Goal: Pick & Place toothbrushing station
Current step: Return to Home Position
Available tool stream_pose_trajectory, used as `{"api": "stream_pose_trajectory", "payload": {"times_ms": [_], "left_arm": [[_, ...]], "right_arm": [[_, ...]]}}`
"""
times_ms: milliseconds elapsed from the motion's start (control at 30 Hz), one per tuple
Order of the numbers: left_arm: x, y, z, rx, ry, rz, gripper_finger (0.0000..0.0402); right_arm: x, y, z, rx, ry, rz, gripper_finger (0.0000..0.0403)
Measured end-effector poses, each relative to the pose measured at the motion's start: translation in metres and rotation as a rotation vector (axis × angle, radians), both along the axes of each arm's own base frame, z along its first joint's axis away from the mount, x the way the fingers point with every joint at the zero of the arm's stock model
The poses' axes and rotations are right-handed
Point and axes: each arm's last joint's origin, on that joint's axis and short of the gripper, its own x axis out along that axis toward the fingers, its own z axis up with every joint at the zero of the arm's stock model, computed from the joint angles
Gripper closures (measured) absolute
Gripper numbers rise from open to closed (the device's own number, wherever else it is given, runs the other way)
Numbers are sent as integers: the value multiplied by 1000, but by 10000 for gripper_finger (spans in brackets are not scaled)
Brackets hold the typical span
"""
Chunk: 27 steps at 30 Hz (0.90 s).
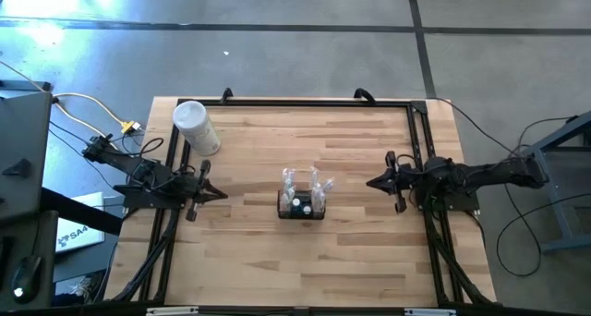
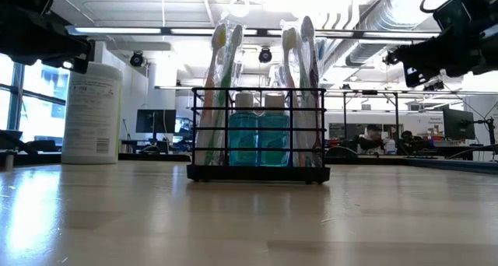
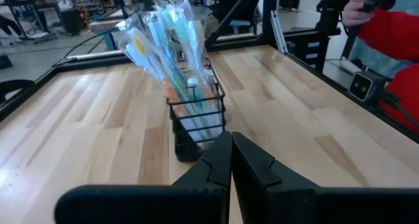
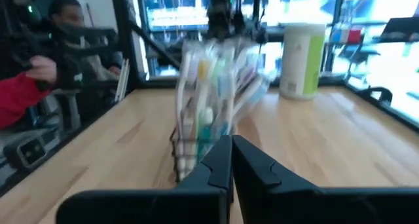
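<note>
The toothbrushing station, a small black wire holder, stands on its base in the middle of the wooden table. It holds wrapped toothbrushes standing upright and two blue bottles. It also shows in the left wrist view and in the right wrist view. My left gripper is shut at the table's left side, pointing level at the station, well apart from it. My right gripper is shut at the table's right side, also pointing level toward the station and apart from it.
A tall white cylindrical container stands at the far left of the table, seen also in the low view. A black frame runs along the table's edges. A person in a red sleeve sits beyond the table's near edge.
</note>
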Motion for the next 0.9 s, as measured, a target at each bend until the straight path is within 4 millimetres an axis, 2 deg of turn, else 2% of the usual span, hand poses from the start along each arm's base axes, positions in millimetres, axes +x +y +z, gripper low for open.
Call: {"api": "stream_pose_trajectory", "payload": {"times_ms": [333,500,567,900], "left_arm": [[1,0,2,-12,-22,-3,396],[1,0,3,-3,-49,2,396],[1,0,3,12,-53,9,396],[1,0,4,67,-62,14,396]], "right_arm": [[1,-9,6,9,-57,31,398],[0,-10,23,18,-231,64,398],[0,-10,24,10,-250,74,398],[11,-13,4,31,-42,-22,398]]}}
